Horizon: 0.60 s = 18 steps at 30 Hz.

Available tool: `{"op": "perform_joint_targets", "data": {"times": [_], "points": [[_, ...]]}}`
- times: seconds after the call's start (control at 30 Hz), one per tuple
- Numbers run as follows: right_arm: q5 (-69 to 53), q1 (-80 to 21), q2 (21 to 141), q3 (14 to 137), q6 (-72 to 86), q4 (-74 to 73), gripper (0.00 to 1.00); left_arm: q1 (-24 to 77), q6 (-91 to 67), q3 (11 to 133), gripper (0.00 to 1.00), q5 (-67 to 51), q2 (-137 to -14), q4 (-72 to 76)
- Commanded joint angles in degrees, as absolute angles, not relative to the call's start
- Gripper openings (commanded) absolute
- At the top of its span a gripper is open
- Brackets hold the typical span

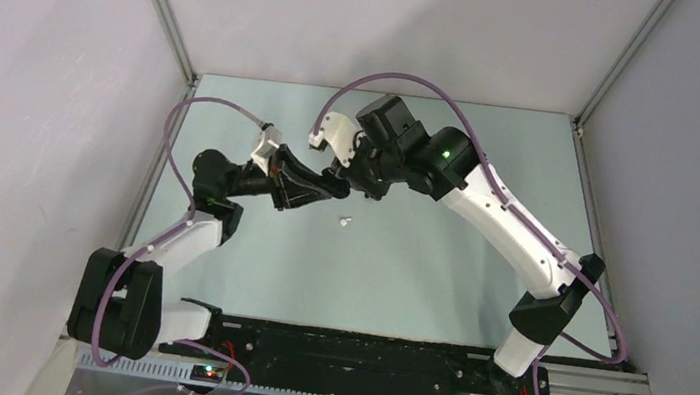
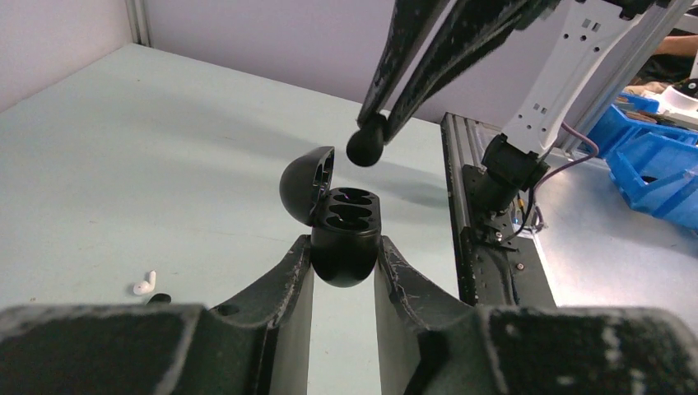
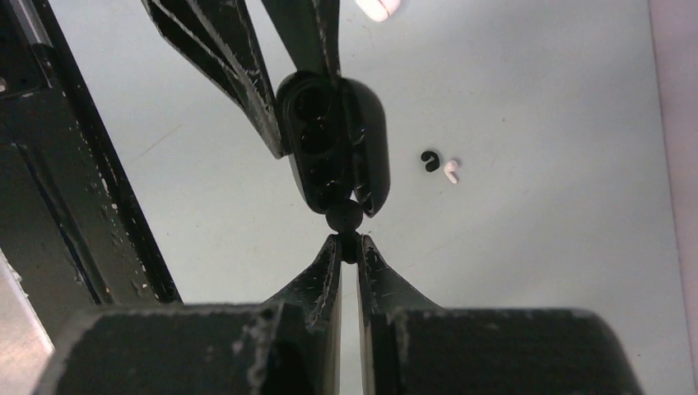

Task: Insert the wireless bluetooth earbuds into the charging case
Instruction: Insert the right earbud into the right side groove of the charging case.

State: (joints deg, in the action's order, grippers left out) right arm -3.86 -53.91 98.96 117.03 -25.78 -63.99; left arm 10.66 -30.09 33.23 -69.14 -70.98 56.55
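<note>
The charging case point(image 2: 346, 234) is black here, with its lid point(image 2: 306, 183) swung open and two empty wells facing up. My left gripper point(image 2: 344, 263) is shut on its rounded body and holds it above the table. Just above the case hangs a small black round-headed earbud point(image 2: 366, 146), with my right gripper point(image 3: 346, 245) shut on its stem. In the right wrist view that earbud point(image 3: 344, 217) sits right at the near end of the open case point(image 3: 333, 152). A tiny white earbud point(image 3: 451, 170) lies on the table beside a tiny black bit point(image 3: 427, 160).
Both grippers meet above the middle of the table point(image 1: 418, 266), and a white charging case lies just in front of them. A black rail point(image 2: 486, 239) runs along the near edge. Blue bins point(image 2: 650, 164) stand beyond it. Grey walls enclose three sides.
</note>
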Motion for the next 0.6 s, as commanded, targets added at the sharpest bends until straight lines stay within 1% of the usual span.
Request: {"op": "perform_joint_targets", "data": {"times": [0.0, 0.1, 0.4, 0.57], "points": [[-3.18, -53.95, 98.94, 121.02, -23.64, -64.42, 0.0, 11.77, -28.02, 34.12, 0.0, -70.71, -69.11, 59.45], [-4.11, -53.88, 99.02, 121.11, -23.15, -64.42, 0.0, 12.21, -28.31, 33.77, 0.0, -69.99, -68.41, 59.15], [-12.81, -52.75, 98.89, 120.75, -18.86, -64.69, 0.0, 12.46, -34.01, 34.32, 0.0, -66.18, -68.26, 60.87], [-12.61, -52.27, 99.16, 120.84, -18.06, -63.51, 0.0, 12.44, -34.45, 34.39, 0.0, -66.34, -67.59, 60.62]]}}
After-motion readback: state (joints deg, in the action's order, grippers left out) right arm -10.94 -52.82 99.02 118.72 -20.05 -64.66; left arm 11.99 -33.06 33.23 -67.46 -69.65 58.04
